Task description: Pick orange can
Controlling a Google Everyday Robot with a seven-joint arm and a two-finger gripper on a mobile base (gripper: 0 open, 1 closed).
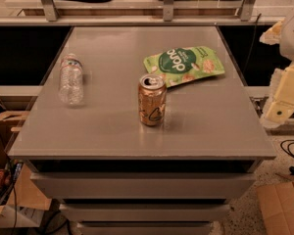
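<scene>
on table (108, 131): 1 orange can (152, 102) | 1 bottle (70, 80) | 1 green pouch (186, 63) | pincer (283, 99) far right, state unclear

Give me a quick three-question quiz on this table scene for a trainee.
1. Fill in: the gripper is at the view's ____ edge, off the table.
2. True or false: the orange can stands upright, to the right of the water bottle in the view.
3. Which lies nearest the orange can: A water bottle, B green pouch, C gripper?
Key: 1 right; 2 true; 3 B.
</scene>
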